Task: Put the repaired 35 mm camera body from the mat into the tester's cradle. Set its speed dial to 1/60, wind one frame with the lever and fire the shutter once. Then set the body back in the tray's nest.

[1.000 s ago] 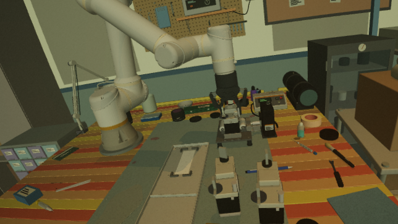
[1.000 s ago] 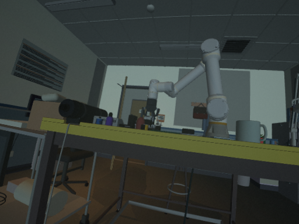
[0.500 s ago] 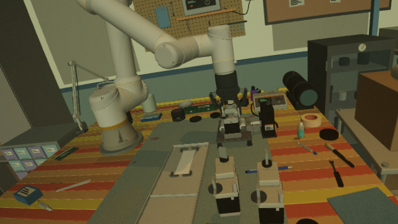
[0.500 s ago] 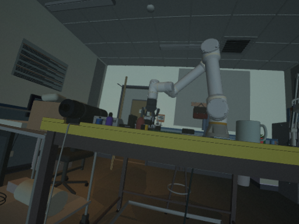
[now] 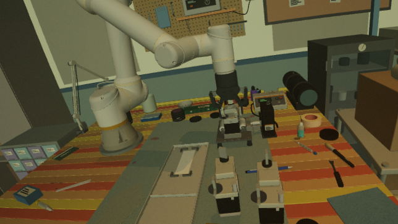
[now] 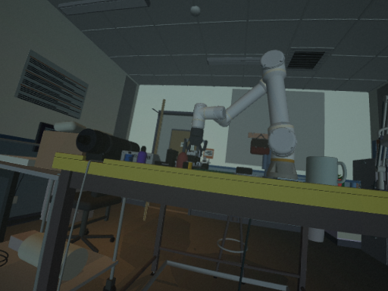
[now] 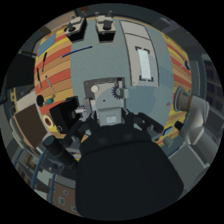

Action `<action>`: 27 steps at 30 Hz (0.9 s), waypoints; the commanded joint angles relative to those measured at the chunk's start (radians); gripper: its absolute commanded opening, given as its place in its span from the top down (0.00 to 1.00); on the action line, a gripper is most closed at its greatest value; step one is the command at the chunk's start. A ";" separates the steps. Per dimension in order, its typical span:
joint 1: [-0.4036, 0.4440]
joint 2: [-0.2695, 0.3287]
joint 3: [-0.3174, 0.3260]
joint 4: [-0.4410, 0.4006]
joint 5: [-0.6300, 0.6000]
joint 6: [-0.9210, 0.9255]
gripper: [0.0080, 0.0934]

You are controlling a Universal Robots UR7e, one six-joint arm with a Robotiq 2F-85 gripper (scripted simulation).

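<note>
The camera body (image 5: 232, 119) (image 7: 109, 103) sits in the tester's cradle (image 5: 234, 136) at the middle of the bench, upright on its grey plate. My gripper (image 5: 228, 103) (image 7: 110, 118) (image 6: 195, 146) hangs straight down over the body's top, open and holding nothing. The black tester sensor block (image 5: 267, 119) (image 7: 65, 114) stands just right of the cradle. The tray (image 5: 182, 173) (image 7: 142, 62) lies in front and to the left, with its pale nest (image 5: 186, 162) (image 7: 144, 64) empty. The dark mat stretches under the tray and cradle.
Behind the cradle stand a small meter box (image 5: 270, 100), a black cylinder (image 5: 299, 89) and a cabinet (image 5: 349, 68). Two other camera bodies (image 5: 227, 190) (image 5: 270, 193) stand in front. A pen (image 5: 268, 169), tape roll (image 5: 311, 119), bottle (image 5: 300, 130) and brushes lie to the right.
</note>
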 commanded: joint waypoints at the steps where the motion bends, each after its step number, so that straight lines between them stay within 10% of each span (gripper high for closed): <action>1: 0.000 -0.001 0.000 0.000 0.000 0.000 0.30; 27: 0.000 -0.017 -0.011 0.026 0.000 0.000 0.30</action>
